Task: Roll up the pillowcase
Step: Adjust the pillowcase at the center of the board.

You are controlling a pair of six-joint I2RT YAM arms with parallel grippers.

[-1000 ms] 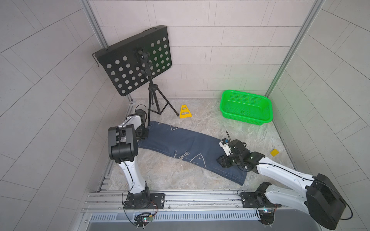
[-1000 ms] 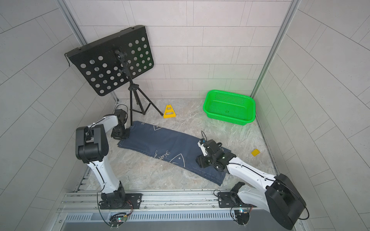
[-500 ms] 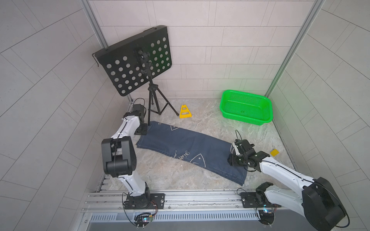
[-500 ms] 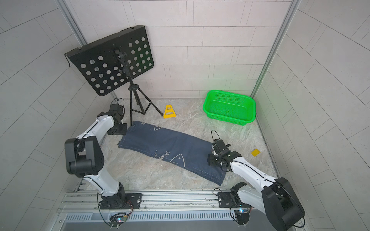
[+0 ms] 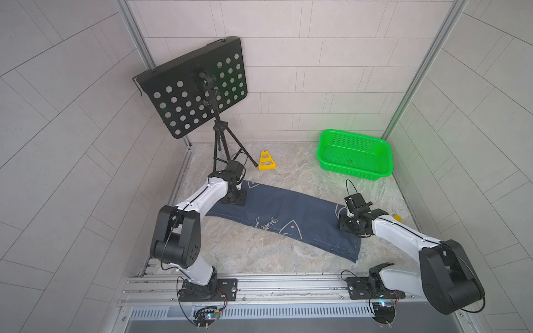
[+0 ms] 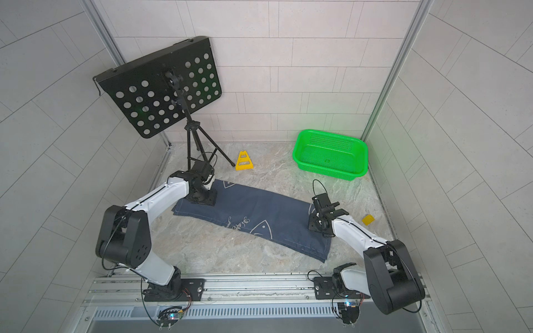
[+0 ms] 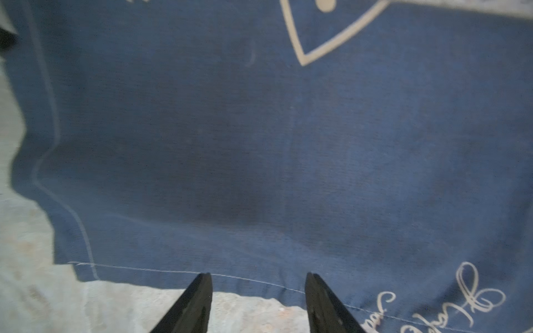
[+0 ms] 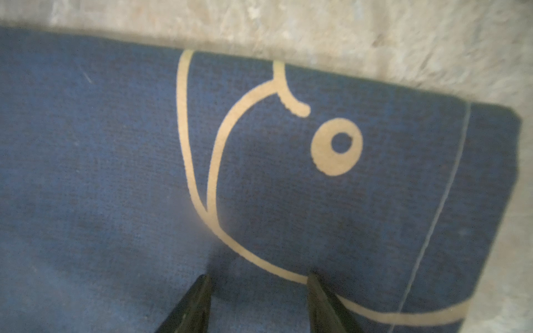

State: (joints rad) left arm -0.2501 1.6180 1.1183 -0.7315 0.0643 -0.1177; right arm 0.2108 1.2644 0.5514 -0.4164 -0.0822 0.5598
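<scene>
Pillowcase (image 5: pixel 288 214) lies flat, a long strip running far left to near right; no roll started. Left gripper (image 7: pixel 258 291) is over its left end and right gripper (image 8: pixel 258 288) over its right end, both parted and empty. Next, probably: pinch one short hem and turn it over.

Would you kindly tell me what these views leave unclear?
- Left gripper and right gripper: whether either touches the pillowcase; their wrists hide the fingers in both top views.
- Script: cut off by the left wrist view's edge, too small to read in the top views.
- Yellow piece: too small to identify in a top view.
</scene>
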